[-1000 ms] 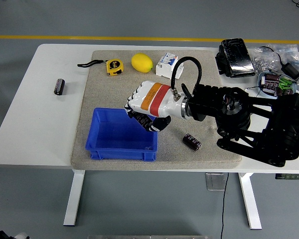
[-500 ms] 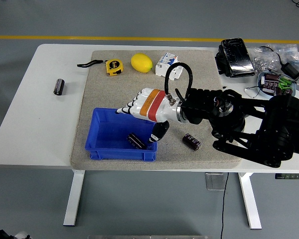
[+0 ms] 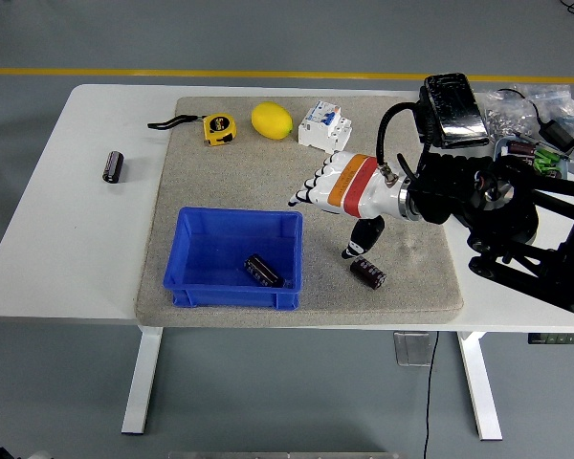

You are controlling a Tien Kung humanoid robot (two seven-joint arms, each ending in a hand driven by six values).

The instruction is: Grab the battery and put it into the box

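Nearest the bottom of the frame, the blue box [image 3: 231,290] sits on the grey mat [image 3: 220,182] at lower centre, and a dark battery [image 3: 263,271] lies tilted on its floor toward the right wall. Just right of the box, on the bare mat, a second battery [image 3: 368,272] lies on its side. Directly above that one, the right robot hand [image 3: 340,191] hangs over the mat at centre right, white with an orange and red band, its fingers stretched out flat toward the left and its dark thumb pointing down, grasping nothing. Its black arm [image 3: 497,206] comes in from the right edge of the frame. The left robot hand does not show. At the left of the white tabletop [image 3: 67,249], off the mat, a third battery [image 3: 113,165] lies alone. Farther up, along the mat's top edge, sit a yellow tape measure [image 3: 220,128] with a black strap, a lemon [image 3: 273,120] and a white breaker switch [image 3: 324,125]. In the upper right corner lie a black device [image 3: 454,108] and a clutter of cables and bags [image 3: 540,124].
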